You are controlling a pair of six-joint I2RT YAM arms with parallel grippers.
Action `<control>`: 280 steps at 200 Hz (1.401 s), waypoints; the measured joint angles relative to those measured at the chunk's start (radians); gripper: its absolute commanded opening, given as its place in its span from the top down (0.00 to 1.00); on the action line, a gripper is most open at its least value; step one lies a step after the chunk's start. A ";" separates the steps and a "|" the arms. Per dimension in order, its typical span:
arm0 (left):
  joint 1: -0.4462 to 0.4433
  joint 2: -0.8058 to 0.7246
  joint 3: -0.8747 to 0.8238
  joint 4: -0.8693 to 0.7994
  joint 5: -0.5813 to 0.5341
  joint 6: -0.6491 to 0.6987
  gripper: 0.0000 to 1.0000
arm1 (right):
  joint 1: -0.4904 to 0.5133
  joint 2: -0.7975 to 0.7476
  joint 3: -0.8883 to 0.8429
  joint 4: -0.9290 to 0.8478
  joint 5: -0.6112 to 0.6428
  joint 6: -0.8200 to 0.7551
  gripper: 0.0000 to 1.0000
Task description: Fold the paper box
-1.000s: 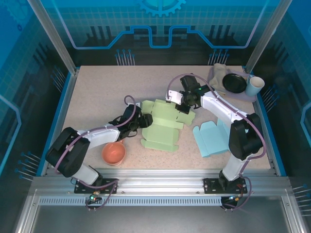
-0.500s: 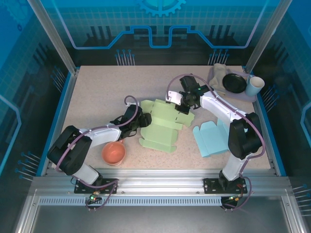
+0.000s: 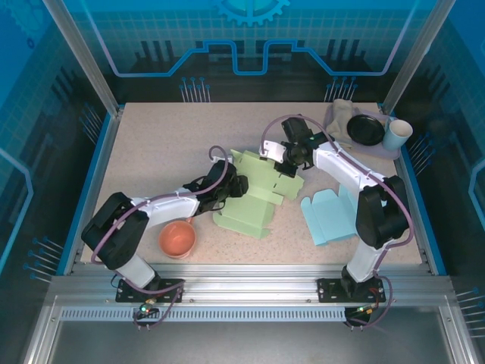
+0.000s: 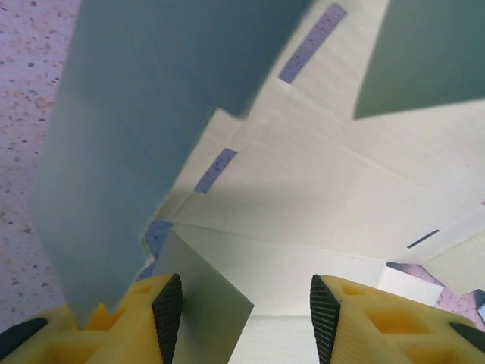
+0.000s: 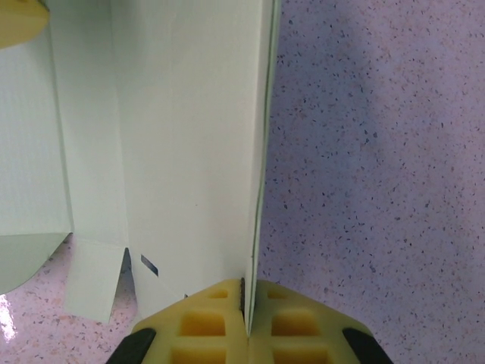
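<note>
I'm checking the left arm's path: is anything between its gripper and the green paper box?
Nothing visible does. The left gripper is at the green paper box, a flap between its open jaws; the orange bowl lies aside.

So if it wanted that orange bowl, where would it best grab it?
Probably by the rim of the orange bowl, from straight above: it stands upright, mouth up, so one finger can go inside the thin wall and one outside. Its near side looks freest; the left arm runs past its far edge.
</note>
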 measured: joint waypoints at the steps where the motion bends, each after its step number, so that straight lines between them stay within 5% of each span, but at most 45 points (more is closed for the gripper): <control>1: 0.000 0.002 0.001 0.000 0.000 0.000 0.49 | 0.000 0.000 0.000 0.000 0.000 0.000 1.00; 65: -0.009 0.044 0.009 0.008 0.019 -0.016 0.49 | -0.003 0.014 -0.001 0.005 0.024 -0.002 1.00; 139: -0.014 -0.383 -0.180 -0.032 -0.075 0.070 0.46 | 0.013 -0.031 -0.193 0.274 0.159 -0.068 1.00; 214: 0.016 -0.611 -0.396 -0.039 -0.255 0.100 0.48 | 0.252 -0.183 -0.495 0.696 0.450 -0.197 1.00; 280: 0.037 -0.609 -0.455 0.043 -0.282 0.141 0.49 | 0.300 -0.274 -0.558 0.837 0.566 -0.274 1.00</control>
